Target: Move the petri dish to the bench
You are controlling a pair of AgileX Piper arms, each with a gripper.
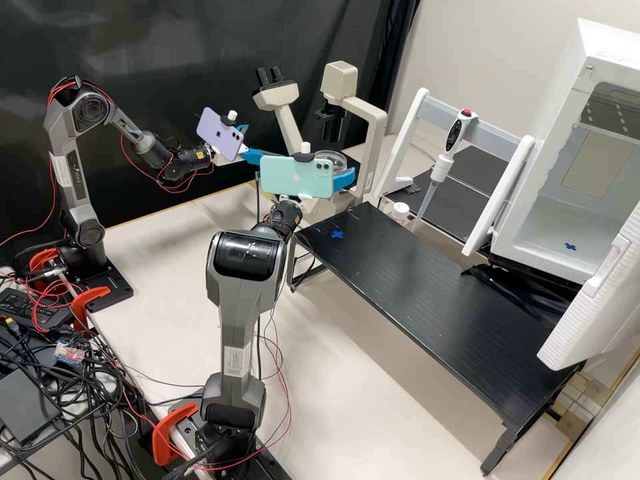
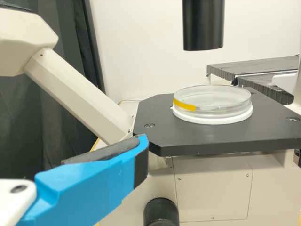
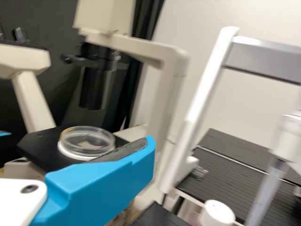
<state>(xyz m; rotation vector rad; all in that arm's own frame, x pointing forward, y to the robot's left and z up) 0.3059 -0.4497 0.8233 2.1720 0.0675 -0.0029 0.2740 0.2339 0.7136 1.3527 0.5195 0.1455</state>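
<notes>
In the high view, my left gripper (image 1: 253, 143) stands open at the microscope's left, its blue fingers apart. My right gripper (image 1: 343, 180) is in front of the stage, beside the petri dish (image 1: 331, 159). The clear dish (image 2: 212, 100), with a yellow strip on its side, rests on a white ring on the black stage (image 2: 164, 136). One finger of my left gripper (image 2: 141, 148) shows short of the stage edge. The right wrist view has the dish (image 3: 87, 140) just beyond a finger of my open right gripper (image 3: 148, 148). Neither touches it visibly. The black bench (image 1: 433, 287) stands right of the microscope.
The microscope's black column (image 2: 203, 23) hangs above the stage, with its arm (image 1: 373, 123) behind. A pipette (image 1: 443, 160) hangs on a white stand, near a white-capped bottle (image 1: 400, 212). An open white chamber (image 1: 567, 220) stands at the bench's far right; blue crosses mark bench and chamber floor.
</notes>
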